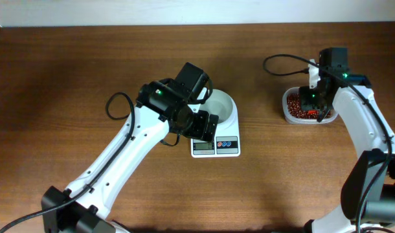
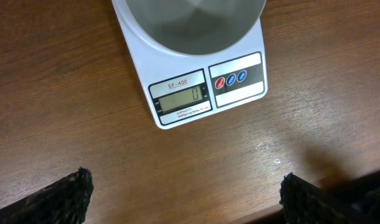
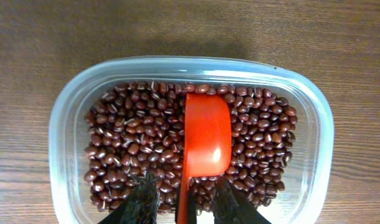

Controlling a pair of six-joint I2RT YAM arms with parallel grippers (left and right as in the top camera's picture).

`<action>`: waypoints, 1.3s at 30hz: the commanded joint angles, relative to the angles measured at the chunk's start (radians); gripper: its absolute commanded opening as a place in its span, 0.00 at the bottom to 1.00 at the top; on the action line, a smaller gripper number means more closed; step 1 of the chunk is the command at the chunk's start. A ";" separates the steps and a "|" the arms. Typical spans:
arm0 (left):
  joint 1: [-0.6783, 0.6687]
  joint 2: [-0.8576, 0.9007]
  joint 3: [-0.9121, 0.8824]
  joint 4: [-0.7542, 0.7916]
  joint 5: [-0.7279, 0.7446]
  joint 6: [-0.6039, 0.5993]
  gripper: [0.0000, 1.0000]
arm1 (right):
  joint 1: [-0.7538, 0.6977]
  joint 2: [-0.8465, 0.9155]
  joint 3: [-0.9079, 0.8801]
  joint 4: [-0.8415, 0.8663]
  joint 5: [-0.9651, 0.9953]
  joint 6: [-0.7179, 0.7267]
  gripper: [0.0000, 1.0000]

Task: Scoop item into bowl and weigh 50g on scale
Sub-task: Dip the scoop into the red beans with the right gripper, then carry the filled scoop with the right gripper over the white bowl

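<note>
The white bowl [image 1: 222,103] stands on the white scale [image 1: 217,145]. In the left wrist view the scale [image 2: 240,93] reads 0 and the bowl [image 2: 190,25] looks empty. My left gripper [image 1: 204,126] hovers over the scale's front edge, its fingers [image 2: 187,199] wide open and empty. The red-brown beans [image 3: 134,143] fill a clear plastic tub [image 3: 314,124] at the right [image 1: 287,115]. A red scoop [image 3: 207,137] lies on the beans. My right gripper [image 3: 187,199] is closing, its fingers astride the scoop's handle with gaps on both sides; it also shows in the overhead view [image 1: 314,107].
The brown wooden table [image 1: 87,65] carries only the scale and the tub. The left arm's black cable [image 1: 116,107] loops to the left of the scale. The right arm's cable [image 1: 282,61] arcs behind the tub.
</note>
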 commanded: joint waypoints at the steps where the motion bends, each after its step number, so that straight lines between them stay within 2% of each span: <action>1: -0.004 -0.015 0.007 -0.001 -0.007 -0.011 0.99 | -0.003 0.002 -0.010 -0.005 0.024 -0.007 0.29; 4: -0.004 -0.015 0.007 -0.001 -0.007 -0.010 0.99 | -0.003 0.002 -0.010 -0.023 0.023 -0.006 0.24; 5: -0.004 -0.015 0.007 -0.001 -0.007 -0.010 0.99 | -0.003 0.002 -0.010 -0.007 0.023 -0.006 0.05; 6: -0.004 -0.015 0.007 -0.001 -0.007 -0.010 0.99 | -0.003 0.002 -0.010 0.002 0.023 -0.006 0.04; 7: -0.004 -0.015 0.007 -0.001 -0.007 -0.010 0.99 | -0.019 0.002 -0.009 0.014 0.003 0.000 0.04; 10: -0.004 -0.015 0.007 -0.001 -0.007 -0.010 0.99 | -0.109 0.002 -0.009 0.022 -0.227 0.001 0.04; 12: -0.004 -0.015 0.007 -0.001 -0.007 -0.010 0.99 | -0.139 0.002 -0.009 0.018 -0.293 0.002 0.04; 16: -0.004 -0.015 0.007 -0.001 -0.007 -0.010 0.99 | -0.140 0.008 -0.010 0.028 -0.264 0.074 0.04; 20: -0.004 -0.015 0.007 -0.001 -0.007 -0.010 0.99 | -0.140 0.080 -0.011 0.026 -0.331 0.100 0.04; 25: -0.004 -0.015 0.007 -0.001 -0.007 -0.010 0.99 | -0.258 0.080 -0.011 0.022 -0.597 0.099 0.04; 30: -0.004 -0.015 0.007 -0.001 -0.007 -0.010 0.99 | -0.270 0.080 -0.072 0.043 -0.631 0.095 0.04; 32: -0.004 -0.015 0.007 -0.001 -0.007 -0.010 0.99 | -0.272 0.080 -0.075 0.071 -0.720 0.064 0.04; 37: -0.004 -0.015 0.007 -0.001 -0.007 -0.010 0.99 | -0.275 0.080 -0.075 0.063 -0.739 0.071 0.04; 39: -0.004 -0.015 0.007 -0.001 -0.007 -0.010 0.99 | -0.328 0.080 -0.075 0.063 -0.783 0.077 0.04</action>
